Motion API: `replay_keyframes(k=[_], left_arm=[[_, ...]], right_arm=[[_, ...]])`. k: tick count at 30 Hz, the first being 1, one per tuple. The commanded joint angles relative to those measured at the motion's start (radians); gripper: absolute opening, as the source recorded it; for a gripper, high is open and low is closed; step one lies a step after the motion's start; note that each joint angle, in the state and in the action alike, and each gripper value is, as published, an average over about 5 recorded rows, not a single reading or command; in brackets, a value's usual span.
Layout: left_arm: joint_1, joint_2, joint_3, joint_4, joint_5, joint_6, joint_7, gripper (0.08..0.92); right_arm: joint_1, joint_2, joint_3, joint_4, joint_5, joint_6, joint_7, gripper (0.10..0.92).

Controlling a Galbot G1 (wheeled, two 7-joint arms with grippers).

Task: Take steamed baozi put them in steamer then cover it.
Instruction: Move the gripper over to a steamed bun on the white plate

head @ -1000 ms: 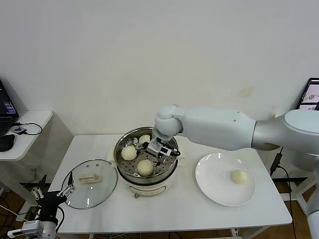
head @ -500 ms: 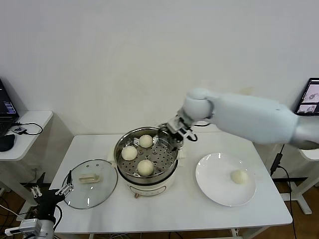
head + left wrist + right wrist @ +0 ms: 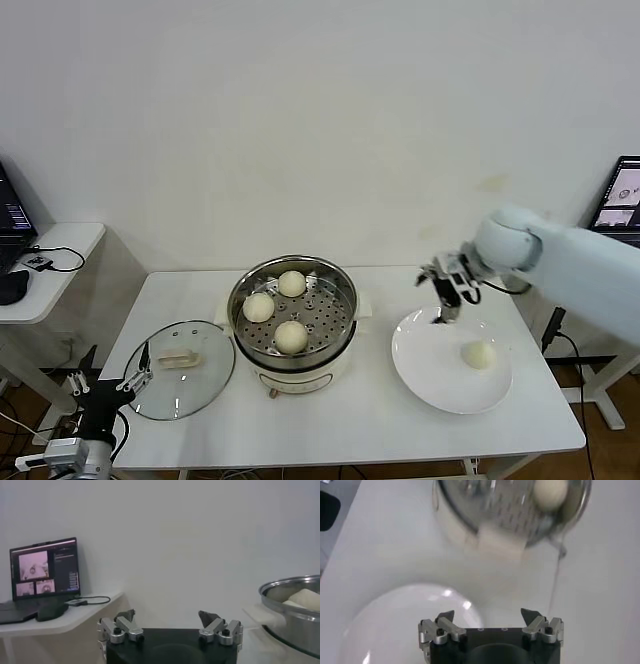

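right gripper [image 3: 447,292]: out of the steamer [image 3: 292,312], swung across to the far rim of the plate [image 3: 420,370], jaws spread, empty | steamer: three baozi [image 3: 291,335] now in plain sight, no arm above.

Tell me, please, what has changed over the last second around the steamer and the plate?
The right gripper, open and empty, swung from inside the steamer rightward to above the plate's far edge. Three baozi in the steamer, one baozi on the plate, the lid and the left gripper stayed put.
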Motion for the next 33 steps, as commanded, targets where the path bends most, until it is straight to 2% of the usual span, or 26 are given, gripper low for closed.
replay_keyframes(k=[1,18,33], left_arm=[[0.000,0.000,-0.004,0.005,0.000,0.001,-0.001,0.823],[0.008,-0.006,-0.019,0.012,-0.004,-0.002,0.000,0.823],[0.002,-0.006,-0.017,0.018,-0.003,-0.001,0.000,0.823]], right_arm=[[-0.250,-0.160,0.131,-0.007,-0.169,0.007,-0.029,0.823],[-0.433,-0.088,0.229,-0.136,-0.285,-0.008,-0.008,0.823],[-0.479,0.008,0.321,-0.256,-0.311,0.003,0.018,0.823]])
